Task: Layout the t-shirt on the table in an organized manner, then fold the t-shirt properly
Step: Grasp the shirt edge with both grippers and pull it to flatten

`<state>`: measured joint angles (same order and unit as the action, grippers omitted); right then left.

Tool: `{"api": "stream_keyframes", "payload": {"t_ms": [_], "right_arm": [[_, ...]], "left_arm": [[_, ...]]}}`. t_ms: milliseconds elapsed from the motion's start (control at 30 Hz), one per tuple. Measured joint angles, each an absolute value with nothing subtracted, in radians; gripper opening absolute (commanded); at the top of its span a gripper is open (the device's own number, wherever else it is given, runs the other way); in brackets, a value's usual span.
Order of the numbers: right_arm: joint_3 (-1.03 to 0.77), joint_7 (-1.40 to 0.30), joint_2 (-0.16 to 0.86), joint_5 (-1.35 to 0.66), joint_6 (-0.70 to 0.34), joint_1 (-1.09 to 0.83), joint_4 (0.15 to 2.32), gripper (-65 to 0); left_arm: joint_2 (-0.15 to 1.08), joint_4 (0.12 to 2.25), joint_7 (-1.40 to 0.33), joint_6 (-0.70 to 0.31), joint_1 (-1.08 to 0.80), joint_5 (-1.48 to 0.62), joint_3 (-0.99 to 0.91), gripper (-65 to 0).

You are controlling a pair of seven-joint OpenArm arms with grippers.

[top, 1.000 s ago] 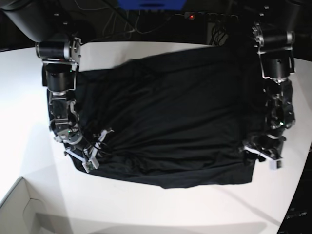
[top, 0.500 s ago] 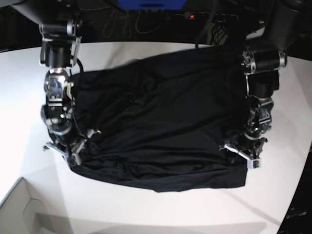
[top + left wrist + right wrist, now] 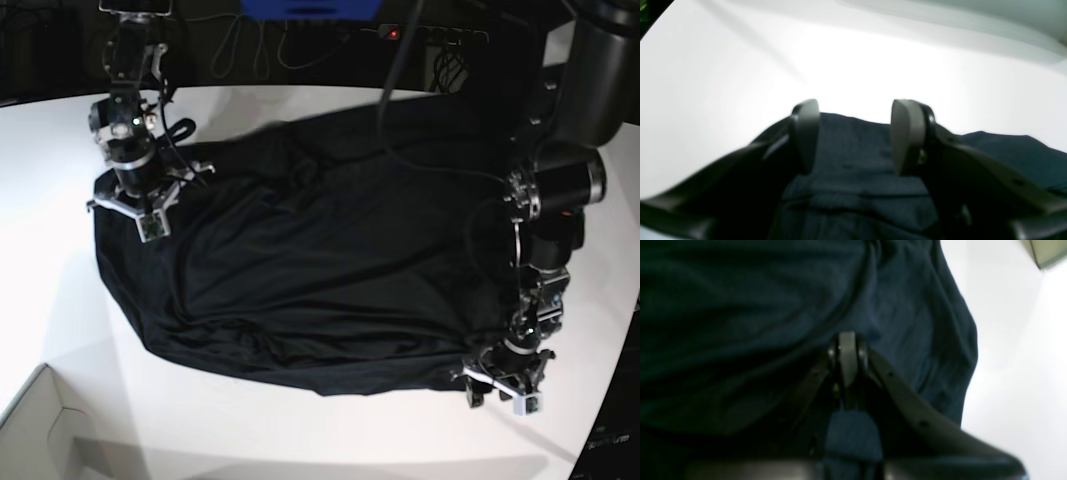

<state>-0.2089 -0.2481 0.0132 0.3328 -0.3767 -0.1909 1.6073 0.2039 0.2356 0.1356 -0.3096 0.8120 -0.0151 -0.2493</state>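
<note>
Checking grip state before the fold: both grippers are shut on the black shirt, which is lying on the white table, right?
Not quite. Only the right gripper is shut, and it is empty above the shirt. The left gripper is open; the left wrist view shows its fingers spread apart with the shirt's edge between them, not pinched. The shirt does lie on the white table.

Dark bkgd, cables (image 3: 270, 45), blue panel (image 3: 310, 8)
</note>
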Motion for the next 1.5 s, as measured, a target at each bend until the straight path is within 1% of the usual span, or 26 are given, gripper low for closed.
{"api": "stream_keyframes", "payload": {"t_ms": [100,167,200,300,367,567,733,833,900,1033,1133,1167,1233,1300,1433,1500], "right_arm": [[-0.226,-0.242,-0.001,0.324,-0.377,-0.218,1.589,-65.0],[-0.269,-0.243,0.001,0.327,-0.379,-0.209,1.529,-65.0],[-0.294,-0.210,0.001,0.307,-0.375,-0.196,1.500,-65.0],[-0.348,-0.196,0.012,0.306,-0.373,-0.135,1.419,-65.0],[-0.375,-0.154,0.032,0.294,-0.376,-0.094,1.352,-65.0],[-0.409,-0.152,0.103,0.288,-0.369,0.002,1.231,-65.0],[-0.409,-0.205,0.091,0.313,-0.369,-0.005,1.294,-65.0],[-0.410,-0.251,0.070,0.330,-0.369,-0.019,1.354,-65.0],[-0.409,-0.256,0.044,0.333,-0.369,-0.027,1.397,-65.0],[-0.403,-0.242,0.027,0.327,-0.376,-0.035,1.478,-65.0],[-0.408,-0.255,0.012,0.330,-0.377,-0.049,1.540,-65.0],[-0.408,-0.257,0.002,0.334,-0.395,-0.060,1.569,-65.0],[-0.406,-0.255,-0.012,0.334,-0.472,-0.083,1.635,-65.0],[-0.405,-0.252,-0.036,0.331,-0.529,-0.112,1.703,-65.0],[-0.406,-0.254,-0.107,0.336,-0.627,-0.186,1.816,-65.0],[-0.406,-0.259,-0.149,0.336,-0.648,-0.220,1.847,-65.0]], "left_arm": [[0.211,0.234,0.128,-0.309,0.800,-0.014,-0.252,-31.6],[0.219,0.234,0.136,-0.307,0.782,-0.013,-0.253,-31.6],[0.222,0.237,0.141,-0.303,0.764,-0.019,-0.253,-31.6],[0.216,0.314,0.082,-0.304,0.677,-0.016,-0.253,-31.6],[0.209,0.412,-0.004,-0.311,0.596,-0.008,-0.284,-31.6],[0.191,0.824,-0.205,-0.307,0.406,-0.010,-0.395,-31.6],[0.120,1.124,-0.365,-0.326,0.268,-0.018,-0.469,-31.6],[0.082,1.283,-0.480,-0.310,0.166,-0.046,-0.515,-31.6],[0.062,1.398,-0.556,-0.311,0.098,-0.110,-0.530,-31.6],[0.049,1.586,-0.653,-0.314,-0.043,-0.249,-0.531,-31.6],[0.049,1.696,-0.701,-0.313,-0.143,-0.340,-0.535,-31.6],[0.049,1.728,-0.707,-0.316,-0.173,-0.371,-0.535,-31.6],[0.050,1.756,-0.707,-0.316,-0.208,-0.395,-0.535,-31.6],[0.050,1.740,-0.704,-0.318,-0.234,-0.402,-0.535,-31.5],[0.055,1.601,-0.702,-0.313,-0.234,-0.394,-0.535,-31.5],[0.064,1.546,-0.701,-0.316,-0.228,-0.398,-0.533,-31.5]]}}
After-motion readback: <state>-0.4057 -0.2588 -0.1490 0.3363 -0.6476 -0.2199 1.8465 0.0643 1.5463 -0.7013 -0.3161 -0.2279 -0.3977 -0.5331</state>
